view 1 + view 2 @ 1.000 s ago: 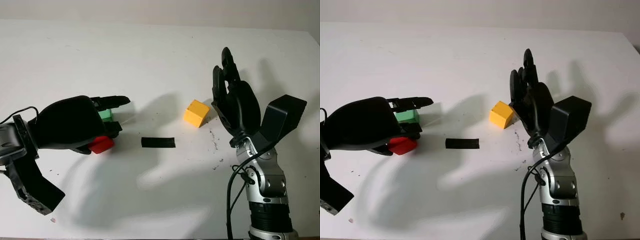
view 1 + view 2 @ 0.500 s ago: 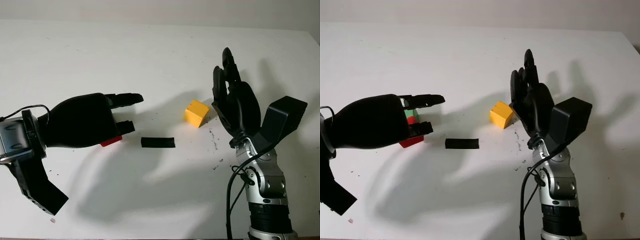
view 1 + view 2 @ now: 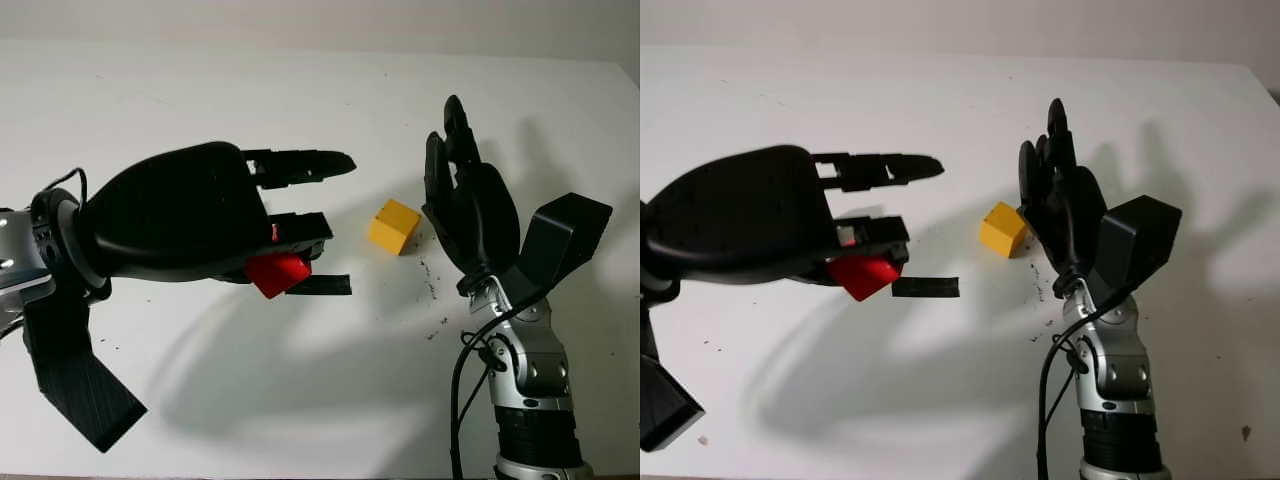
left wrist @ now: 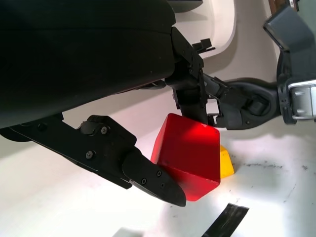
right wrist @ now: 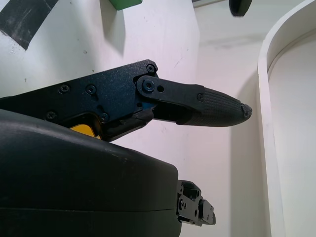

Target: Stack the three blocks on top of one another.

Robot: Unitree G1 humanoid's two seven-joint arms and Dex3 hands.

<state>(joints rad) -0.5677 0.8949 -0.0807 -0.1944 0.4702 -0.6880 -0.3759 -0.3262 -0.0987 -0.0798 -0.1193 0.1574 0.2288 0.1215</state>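
My left hand point(image 3: 318, 200) hangs above the table left of centre, shut on the red block point(image 3: 277, 272), which is tilted and off the surface. The left wrist view shows that red block point(image 4: 190, 153) pinched between the thumb and the fingers. The yellow block point(image 3: 393, 227) lies on the table just right of the left hand. My right hand point(image 3: 462, 190) stands upright and open beside the yellow block, on its right. The green block point(image 5: 124, 4) lies on the table in the right wrist view; in the eye views my left hand hides it.
A black strip of tape point(image 3: 325, 285) lies flat on the white table point(image 3: 300, 90), under the red block's right edge. Small dark specks mark the table near the right arm point(image 3: 525, 390).
My left hand has lifted the red block off the table and carried it right, toward the yellow block. The green block is now hidden behind it. The right hand has not moved.
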